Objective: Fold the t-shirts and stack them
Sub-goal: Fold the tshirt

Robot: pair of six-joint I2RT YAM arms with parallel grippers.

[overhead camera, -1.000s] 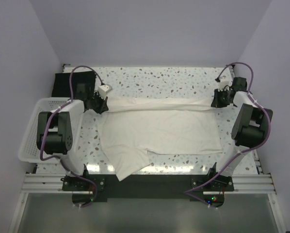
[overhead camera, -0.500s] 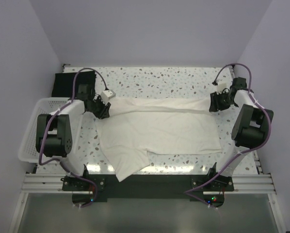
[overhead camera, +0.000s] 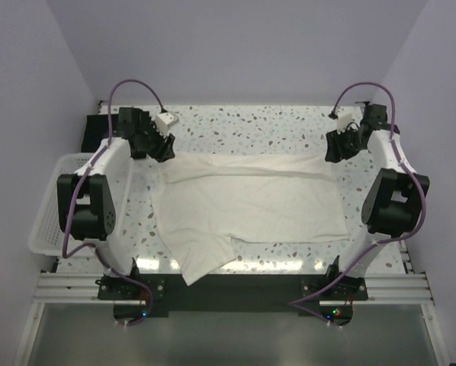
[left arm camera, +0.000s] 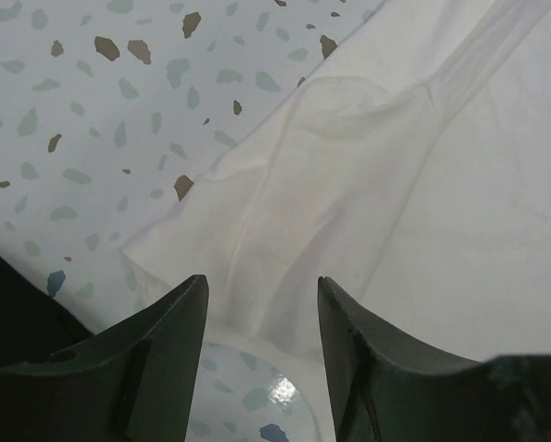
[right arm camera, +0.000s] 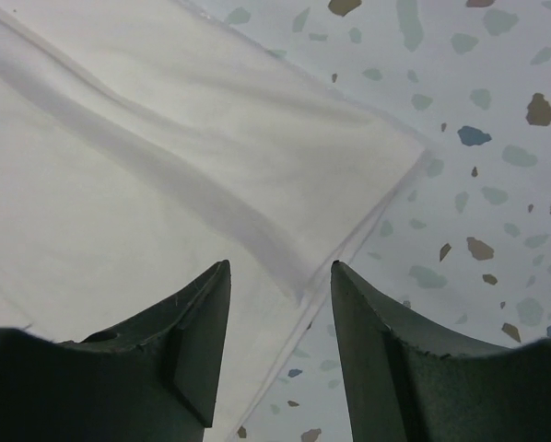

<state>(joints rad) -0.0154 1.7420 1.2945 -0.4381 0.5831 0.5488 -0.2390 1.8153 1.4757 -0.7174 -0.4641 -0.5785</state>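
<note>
The cream t-shirt (overhead camera: 247, 202) lies spread on the speckled table, its far edge folded over toward the near side, one sleeve hanging near the front edge. My left gripper (overhead camera: 161, 151) hovers open over the shirt's far-left corner (left arm camera: 285, 184), with nothing between its fingers (left arm camera: 262, 279). My right gripper (overhead camera: 331, 152) is open above the far-right corner (right arm camera: 349, 157), also holding nothing (right arm camera: 280, 263). The black t-shirt (overhead camera: 91, 133) lies at the back left, partly hidden behind the left arm.
A white lattice basket (overhead camera: 45, 221) stands at the table's left edge. Walls close in the back and both sides. Bare speckled tabletop (overhead camera: 251, 126) stretches behind the cream shirt.
Both grippers opened and let go of the cream shirt's far edge, then rose and drew back toward the far side. The folded edge now rests on the table.
</note>
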